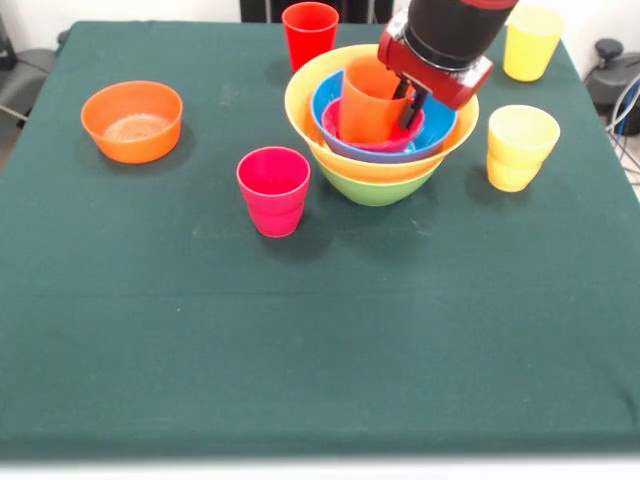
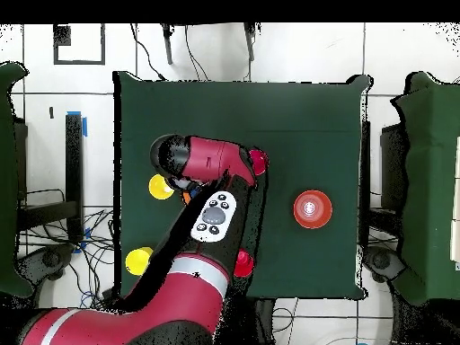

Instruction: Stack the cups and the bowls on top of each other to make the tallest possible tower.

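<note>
On the green cloth-covered table (image 1: 320, 340), front view: tower (image 1: 380, 125) of nested glossy bowls, with a green bowl (image 1: 375, 188) as base, then the wide yellow bowl (image 1: 300, 100), blue bowl (image 1: 325, 100) and magenta-pink bowl (image 1: 390, 143), and an orange cup (image 1: 368, 100) upright in the middle. Gripper (image 1: 412, 105) reaches into the tower, one dark finger at the cup's rim and wall; whether the fingers clasp the cup cannot be told.

Loose items, all smooth tapered plastic:
- magenta-pink cup (image 1: 274, 190), just beside the tower;
- red cup (image 1: 310, 34), behind it;
- two yellow cups (image 1: 518, 146) (image 1: 532, 42), to one side;
- orange bowl (image 1: 132, 120), well apart.

Overhead view: the red arm (image 2: 207, 162) hides the tower; the orange bowl (image 2: 312, 208), yellow cups (image 2: 160, 187) and part of the red cup (image 2: 243, 263) show.
</note>
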{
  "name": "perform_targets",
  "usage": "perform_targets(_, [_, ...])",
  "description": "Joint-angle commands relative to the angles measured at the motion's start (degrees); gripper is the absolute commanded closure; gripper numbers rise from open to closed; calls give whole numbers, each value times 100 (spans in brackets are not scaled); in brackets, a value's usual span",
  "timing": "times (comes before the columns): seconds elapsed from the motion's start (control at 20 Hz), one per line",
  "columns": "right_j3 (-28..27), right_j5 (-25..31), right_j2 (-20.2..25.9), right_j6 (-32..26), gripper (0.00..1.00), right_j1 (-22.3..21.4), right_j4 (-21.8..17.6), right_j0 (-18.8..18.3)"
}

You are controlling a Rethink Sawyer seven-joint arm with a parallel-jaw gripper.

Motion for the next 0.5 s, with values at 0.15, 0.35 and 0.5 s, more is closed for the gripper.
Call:
perform_targets(0.15, [-37, -19, 243, 1286, 100, 468, 87, 109])
perform_targets(0.35, [-70, -5, 189, 1303, 100, 501, 93, 160])
perform_targets(0.5, [-47, -8, 193, 1303, 100, 487, 138, 180])
